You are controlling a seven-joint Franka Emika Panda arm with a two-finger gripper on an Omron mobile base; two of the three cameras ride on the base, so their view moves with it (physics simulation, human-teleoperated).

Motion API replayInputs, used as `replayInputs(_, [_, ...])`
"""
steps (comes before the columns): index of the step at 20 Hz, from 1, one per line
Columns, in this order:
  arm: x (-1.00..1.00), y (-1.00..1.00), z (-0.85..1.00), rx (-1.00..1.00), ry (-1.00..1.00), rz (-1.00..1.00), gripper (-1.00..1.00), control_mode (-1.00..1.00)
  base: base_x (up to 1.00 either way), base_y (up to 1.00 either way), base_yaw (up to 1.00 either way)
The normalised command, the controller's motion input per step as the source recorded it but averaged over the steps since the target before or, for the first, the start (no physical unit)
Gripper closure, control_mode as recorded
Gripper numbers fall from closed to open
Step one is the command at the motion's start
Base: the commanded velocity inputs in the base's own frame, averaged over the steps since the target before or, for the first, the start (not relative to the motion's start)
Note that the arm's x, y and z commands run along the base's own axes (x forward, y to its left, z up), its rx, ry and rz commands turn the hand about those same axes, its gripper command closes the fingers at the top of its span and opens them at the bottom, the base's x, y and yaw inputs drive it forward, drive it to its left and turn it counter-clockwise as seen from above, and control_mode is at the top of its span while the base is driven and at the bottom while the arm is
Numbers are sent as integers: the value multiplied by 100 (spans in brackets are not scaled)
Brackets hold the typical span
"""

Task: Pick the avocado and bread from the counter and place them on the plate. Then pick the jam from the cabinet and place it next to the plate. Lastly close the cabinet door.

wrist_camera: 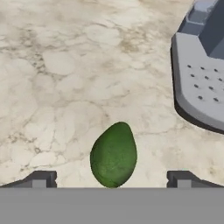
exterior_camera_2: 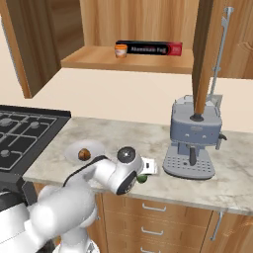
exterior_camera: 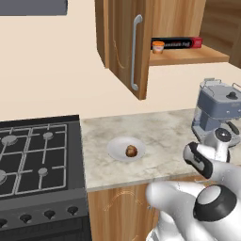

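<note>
Bread point(exterior_camera: 131, 151) sits on the plate point(exterior_camera: 117, 146); the avocado point(wrist_camera: 113, 155) step is on. End effector point(wrist_camera: 111, 179), fingers spread wide, straddles it low-centre on the tabletop point(wrist_camera: 65, 78); next, descend and close.

Avocado point(exterior_camera_2: 142, 179) mostly behind the arm in the right base view; coffee machine point(wrist_camera: 199, 74) cropped in the hand view.

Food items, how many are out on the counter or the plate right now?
2. The bread sits on the plate; the avocado lies on the counter beside the coffee machine. The arm may hide more.
</note>
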Motion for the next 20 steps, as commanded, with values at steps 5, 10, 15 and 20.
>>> replayInputs(5, [29, -17, -36, 21, 17, 0, -100, -100, 0, 0, 0])
replayInputs(10, [29, -8, -27, 8, 12, 0, -100, -100, 0, 0, 0])
replayInputs(15, [11, 0, -39, 0, 9, 0, -100, -100, 0, 0, 0])
replayInputs(20, [1, 0, -24, 0, 4, 0, 100, -100, 0, 0, 0])
